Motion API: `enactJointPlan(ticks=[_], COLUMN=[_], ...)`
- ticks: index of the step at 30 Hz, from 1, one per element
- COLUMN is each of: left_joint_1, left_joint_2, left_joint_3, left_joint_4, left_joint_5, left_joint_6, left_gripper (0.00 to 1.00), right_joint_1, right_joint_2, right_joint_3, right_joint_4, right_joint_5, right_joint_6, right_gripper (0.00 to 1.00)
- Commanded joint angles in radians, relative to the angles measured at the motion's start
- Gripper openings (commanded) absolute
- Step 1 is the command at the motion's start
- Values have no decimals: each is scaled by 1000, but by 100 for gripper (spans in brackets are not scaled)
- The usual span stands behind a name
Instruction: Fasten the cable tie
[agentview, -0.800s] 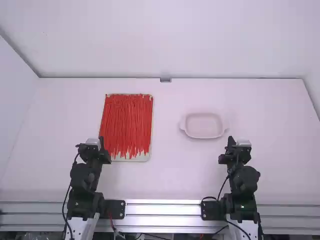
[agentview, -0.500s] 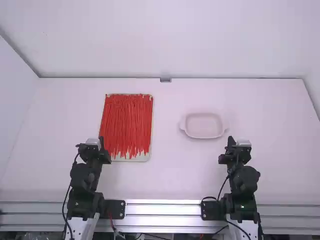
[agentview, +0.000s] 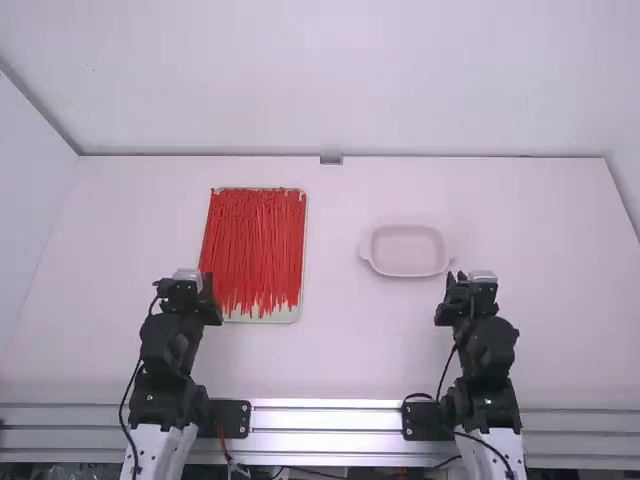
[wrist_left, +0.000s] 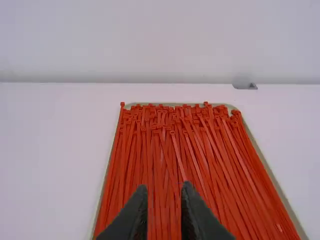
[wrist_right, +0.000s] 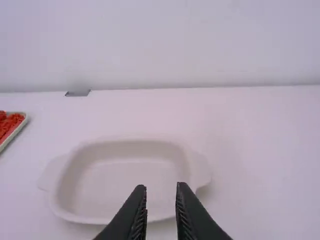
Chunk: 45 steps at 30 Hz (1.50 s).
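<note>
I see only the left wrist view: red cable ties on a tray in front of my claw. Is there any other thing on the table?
Observer: Yes, an empty white dish stands to the right of the tray.
Operator: Where is the right claw?
Observer: The right claw hangs just before the dish's near rim, fingers narrowly apart, holding nothing.
Operator: Does any tie lie outside the tray?
Observer: No, in the high view all cable ties lie on the tray.
</note>
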Motion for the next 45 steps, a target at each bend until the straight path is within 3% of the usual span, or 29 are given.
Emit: enactJointPlan(ticks=[1,20,34,45], left_joint_1=[-9,-24,-35,-39], left_joint_2=[50,450,739,865], left_joint_3=[51,281,449,559], left_joint_4=[4,12,-86,-138], left_joint_5=[17,94,137,156], left_joint_6=[-16,-70,-117,-130], left_gripper=[23,59,84,96], right_joint_1=[9,57,205,292], right_joint_2=[59,520,852,974], right_joint_3=[65,311,486,567], right_joint_4=[7,45,-29,-17], right_joint_5=[-5,-65,-113,-134], right_joint_6=[11,53,31,33], right_gripper=[23,59,84,95])
